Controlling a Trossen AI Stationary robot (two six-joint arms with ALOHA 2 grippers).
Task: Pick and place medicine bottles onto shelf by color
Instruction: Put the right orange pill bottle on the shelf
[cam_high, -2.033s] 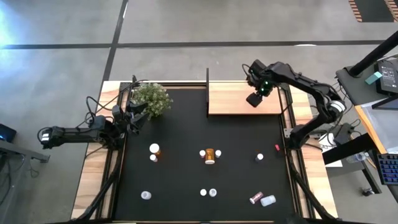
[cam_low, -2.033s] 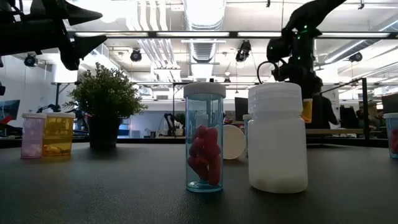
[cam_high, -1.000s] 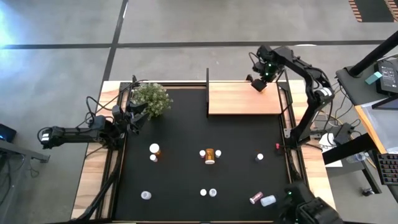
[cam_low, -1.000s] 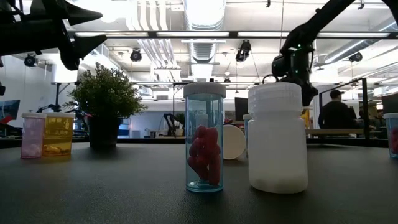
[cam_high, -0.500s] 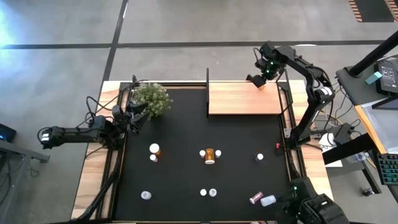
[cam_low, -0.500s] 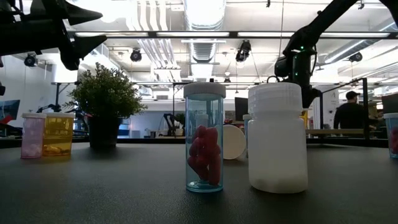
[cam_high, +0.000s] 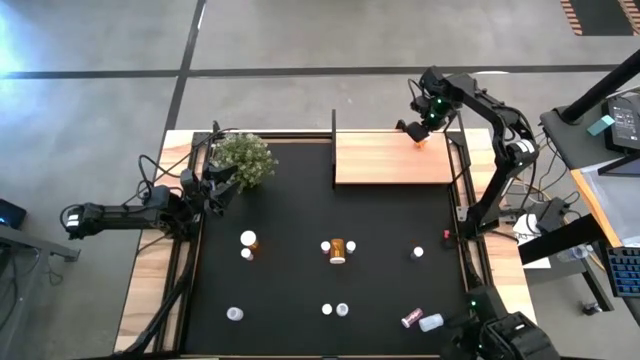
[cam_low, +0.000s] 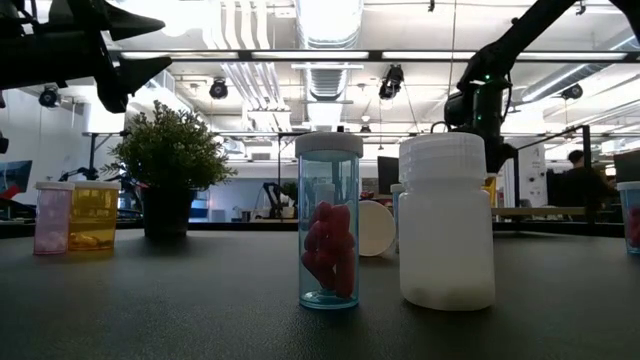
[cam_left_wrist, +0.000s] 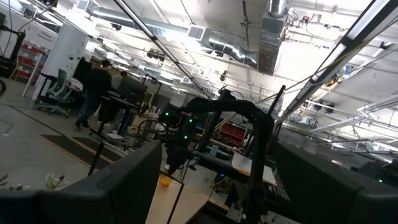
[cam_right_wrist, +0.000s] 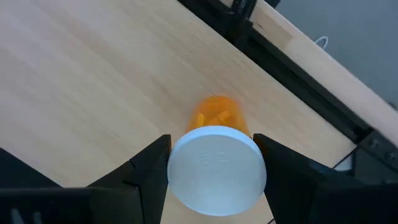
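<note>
My right gripper (cam_high: 414, 131) hangs over the far right corner of the shelf (cam_high: 385, 160), a light wooden board in a black frame, and is shut on an orange medicine bottle (cam_right_wrist: 214, 115) with a white cap. The same bottle shows as an orange spot (cam_high: 421, 139) in the high view. Several other medicine bottles stand or lie on the black mat, among them an orange one on its side (cam_high: 338, 250) and a maroon one (cam_high: 411, 317). My left gripper (cam_high: 222, 180) waits open at the table's left edge, beside the plant. My right gripper pinches the bottle's white cap (cam_right_wrist: 216, 167) between its two fingers (cam_right_wrist: 149, 165), one on each side of the cap. The fingers come from above, pointing steeply down. The bottle hangs upright below them over the shelf board (cam_right_wrist: 93, 81); whether its base touches the board I cannot tell.
A potted green plant (cam_high: 243, 158) stands at the mat's far left corner. A small red speck (cam_high: 446, 237) lies near the mat's right edge. Close to the low camera stand a clear bottle of pink pills (cam_low: 329, 235) and a white bottle (cam_low: 446, 222). People move in the room beyond.
My right gripper has carried the orange bottle from over the shelf's middle right toward the shelf's far right corner, rolling a little at the wrist, and has kept still for the last half second. Its fingers stay shut on the cap.
</note>
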